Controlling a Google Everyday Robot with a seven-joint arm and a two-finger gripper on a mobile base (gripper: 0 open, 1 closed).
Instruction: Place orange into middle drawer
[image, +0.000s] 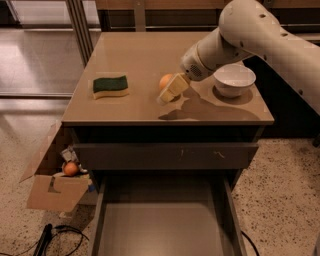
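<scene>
The orange (165, 80) sits on the brown cabinet top (145, 55), near the middle. My gripper (169, 93) reaches in from the right on the white arm and is right at the orange, covering its right and front side. The middle drawer (162, 225) is pulled out below, showing its smooth grey-brown floor with nothing in it.
A green and yellow sponge (110, 86) lies left of the orange. A white bowl (233, 79) stands to its right. The closed drawer front (165, 156) has white scratches. An open cardboard box (55, 185) with a small orange fruit (70, 169) stands on the floor at left.
</scene>
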